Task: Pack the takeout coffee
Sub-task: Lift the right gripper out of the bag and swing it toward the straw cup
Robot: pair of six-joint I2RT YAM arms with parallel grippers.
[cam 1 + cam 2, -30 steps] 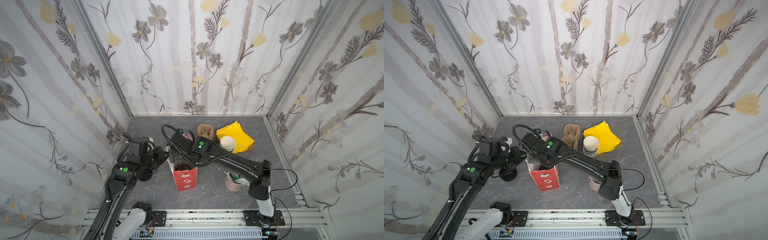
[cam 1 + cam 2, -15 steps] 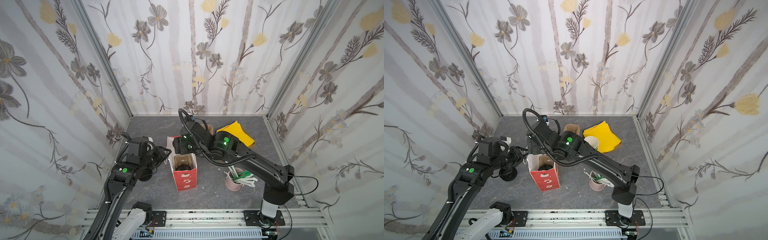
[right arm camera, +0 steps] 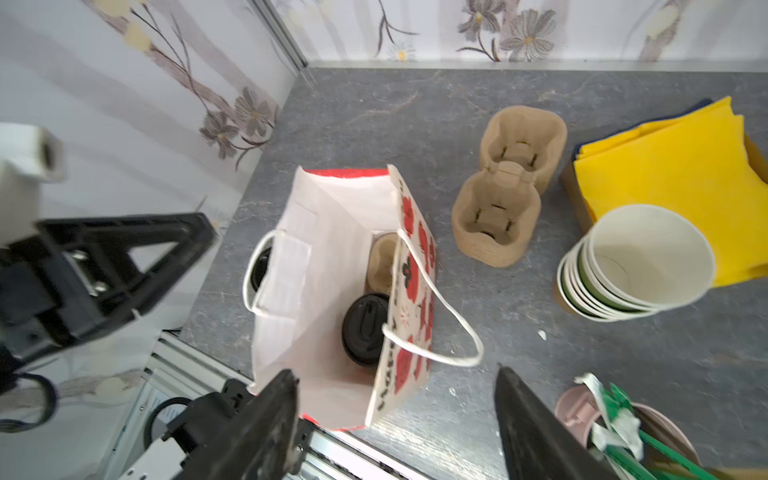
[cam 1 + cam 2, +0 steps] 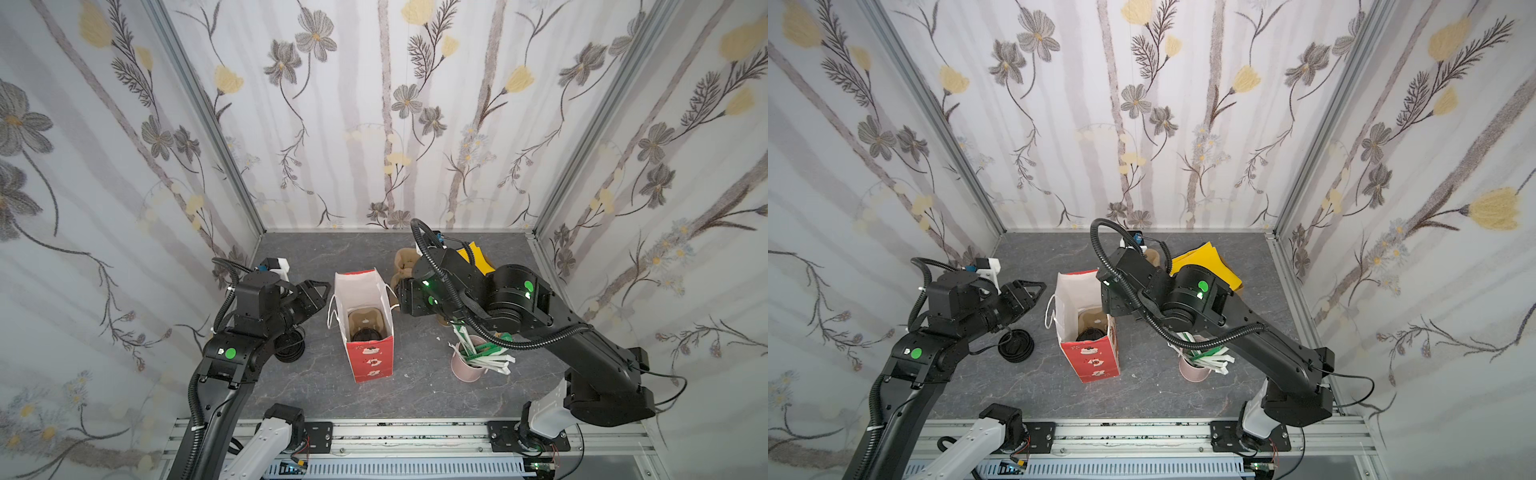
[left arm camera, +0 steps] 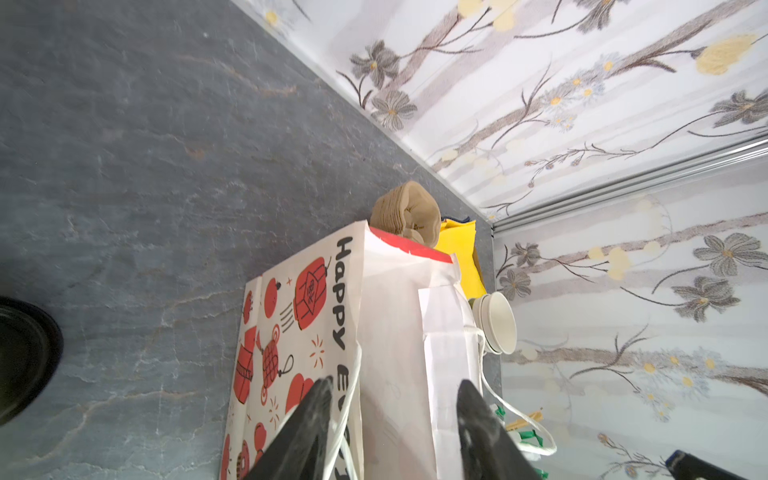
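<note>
Coffee's in the bag!
The takeout coffee (image 3: 365,328) sits in the near pocket of a pulp carrier (image 3: 382,262) inside the red paper bag (image 4: 371,362). The left gripper (image 5: 395,419) is spread beside its left wall, and the right gripper (image 3: 399,415) is spread and empty just right of it.

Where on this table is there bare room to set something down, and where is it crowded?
Bare: the back-left stretch between back wall and bag; the front strip between bag and rail; the gap between bag and pink cup. Crowded: the back-right corner, with carriers, napkins and cup stack; lids lie left of the bag.
</note>
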